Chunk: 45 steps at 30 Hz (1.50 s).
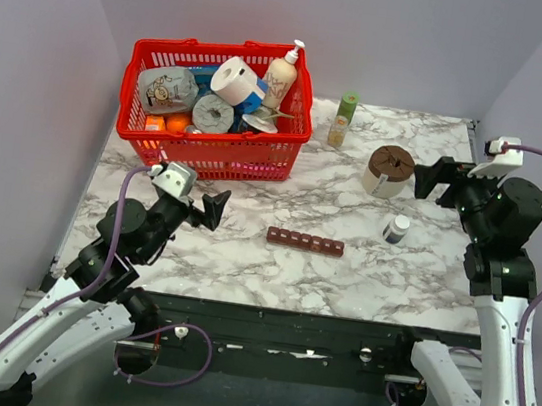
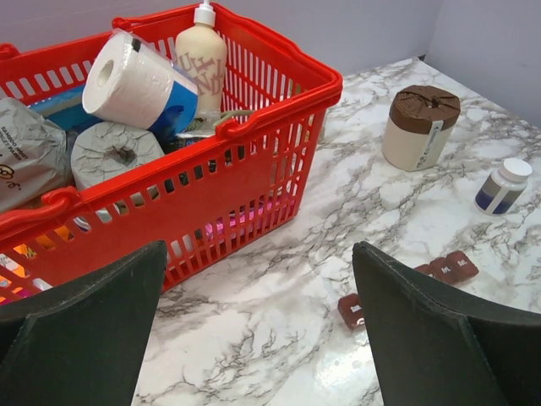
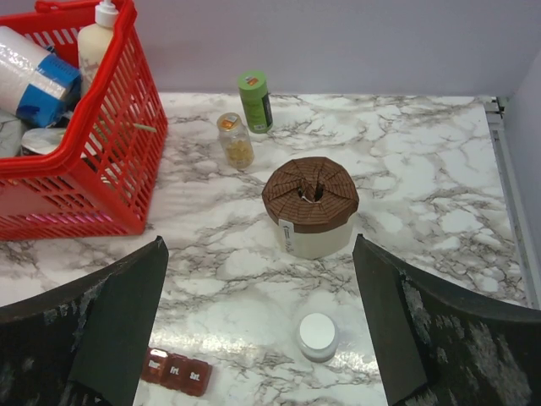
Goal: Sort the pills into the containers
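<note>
The containers are a dark maroon strip of joined compartments (image 1: 305, 241) lying flat at the table's middle, lids shut. One end shows in the left wrist view (image 2: 351, 310) and the other in the right wrist view (image 3: 176, 370). The pills (image 3: 239, 153) show as tiny amber pieces inside a small clear bottle (image 1: 338, 130) at the back. My left gripper (image 1: 218, 209) is open and empty, hovering left of the strip (image 2: 258, 330). My right gripper (image 1: 436, 178) is open and empty, raised at the right (image 3: 262, 321).
A red basket (image 1: 207, 154) of toilet rolls and a lotion bottle stands back left. A green cylindrical tube (image 1: 347, 106) stands by the clear bottle. A brown-topped white roll (image 1: 389, 171) and a dark white-capped bottle (image 1: 397, 229) stand right of the strip.
</note>
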Each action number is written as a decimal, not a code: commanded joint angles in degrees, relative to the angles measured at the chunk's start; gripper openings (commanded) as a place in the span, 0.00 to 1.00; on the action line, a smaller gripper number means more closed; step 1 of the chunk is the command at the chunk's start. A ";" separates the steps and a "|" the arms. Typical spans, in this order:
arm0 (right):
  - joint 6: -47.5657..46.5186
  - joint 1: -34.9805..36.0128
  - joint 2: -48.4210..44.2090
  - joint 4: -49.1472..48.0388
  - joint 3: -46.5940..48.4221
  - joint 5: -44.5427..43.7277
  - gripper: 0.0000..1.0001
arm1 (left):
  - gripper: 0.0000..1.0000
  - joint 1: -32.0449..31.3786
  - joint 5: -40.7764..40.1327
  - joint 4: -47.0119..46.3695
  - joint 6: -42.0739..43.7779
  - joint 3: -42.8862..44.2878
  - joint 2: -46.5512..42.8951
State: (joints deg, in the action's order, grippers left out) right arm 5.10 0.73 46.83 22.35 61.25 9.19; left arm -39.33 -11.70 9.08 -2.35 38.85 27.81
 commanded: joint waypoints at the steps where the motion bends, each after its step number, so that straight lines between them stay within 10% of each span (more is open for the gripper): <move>1: -0.36 -0.12 0.72 -0.82 0.44 -0.40 1.00 | 0.99 0.22 1.51 -1.08 0.68 -0.44 0.49; 11: -4.49 -0.12 2.47 -0.55 0.97 5.83 1.00 | 0.99 0.31 1.51 -1.52 0.85 -0.79 1.01; 18: -39.47 0.23 7.47 12.26 0.36 35.32 1.00 | 0.99 0.31 6.94 -1.52 3.04 -1.94 1.81; 26: -79.35 10.59 11.26 22.74 -12.38 37.84 1.00 | 0.99 0.31 14.78 -4.33 6.74 -5.62 1.54; 45: -70.86 29.58 35.70 3.06 -14.94 16.66 0.91 | 0.96 -0.04 28.84 -8.82 24.23 -15.38 1.45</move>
State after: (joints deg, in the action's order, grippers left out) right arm -68.58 28.32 80.29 29.50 44.69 30.44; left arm -39.33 13.98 2.66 19.64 23.33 28.51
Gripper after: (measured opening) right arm 0.926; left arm 0.963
